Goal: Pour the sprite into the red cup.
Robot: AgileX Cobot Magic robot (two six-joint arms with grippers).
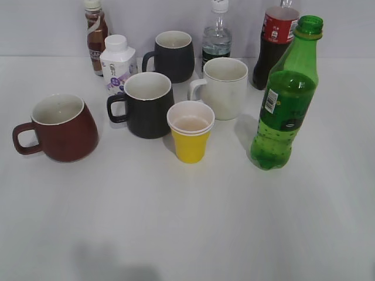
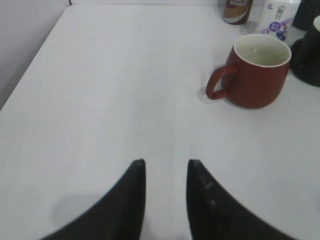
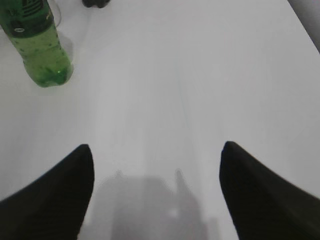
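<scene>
White counter (image 1: 187, 222) runs bare across the near half, and neither arm shows in the exterior view; only the wrist views give the fingers away. Right fingers (image 3: 156, 165) are spread wide with nothing between them, hanging over empty counter. Ahead of them and off to their left stands the sprite (image 3: 39, 47), upright, well apart from the tips. Left fingers (image 2: 165, 172) sit with only a narrow gap and hold nothing; the cup (image 2: 255, 70) is ahead and to their right, handle turned toward them, its white inside looking empty.

From where I stand, the job has not begun: the bottle must be grasped first. It looks capped; I would bring the right fingers in level, swing left until the bottle sits squarely between them, and close on the waist below the label rather than the soft lower bulge. Squeezing hard should not push liquid out the capped neck. Beyond it, a yellow cup (image 1: 190, 132), white mug (image 1: 224, 86) and black mug (image 1: 146, 104) crowd the way to the red one, so lift high before crossing. Cola (image 1: 274, 47) stands close behind; keep the far finger clear of it.
</scene>
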